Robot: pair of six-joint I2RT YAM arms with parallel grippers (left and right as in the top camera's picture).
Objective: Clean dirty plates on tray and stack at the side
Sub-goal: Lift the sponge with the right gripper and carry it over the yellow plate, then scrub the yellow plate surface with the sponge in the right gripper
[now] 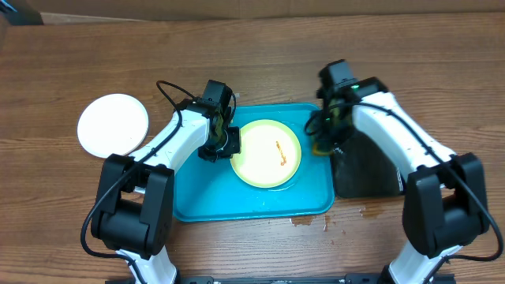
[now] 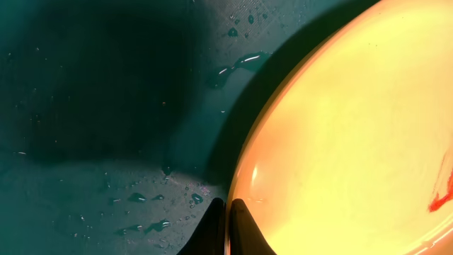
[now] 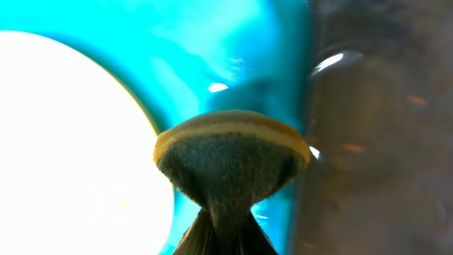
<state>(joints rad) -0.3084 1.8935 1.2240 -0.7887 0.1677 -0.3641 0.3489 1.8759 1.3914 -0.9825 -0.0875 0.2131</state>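
Overhead view with both wrist views. The large turquoise-blue rectangular plastic tray [image 1: 193,201] lies at the centre of the wooden tabletop [image 1: 252,55]. On its right half rests a pale yellow-green round plastic plate [image 1: 260,158], marked near its middle by a thin orange-brown smear [image 1: 278,152]. The left gripper [image 1: 223,143] is clenched on the left rim of this plate; in the left wrist view the two fingertips [image 2: 244,230] meet over the plate's edge, one on each face. Water droplets [image 2: 237,65] lie scattered on the tray floor just beside the rim.

The right gripper [image 1: 322,144] hangs over the right edge of the tray, near the plate but apart from it. It grasps a sponge with a dark green scouring face and a yellow backing layer [image 3: 230,159], pinched at the lower end so that the sponge flares out beyond the fingers. A narrower black tray [image 1: 371,170] lies just right of the turquoise one.

A white round plastic plate [image 1: 113,125] sits alone on the tabletop, well left of the tray. Small brown spots [image 1: 304,222] mark the tabletop just in front of the tray's near right corner
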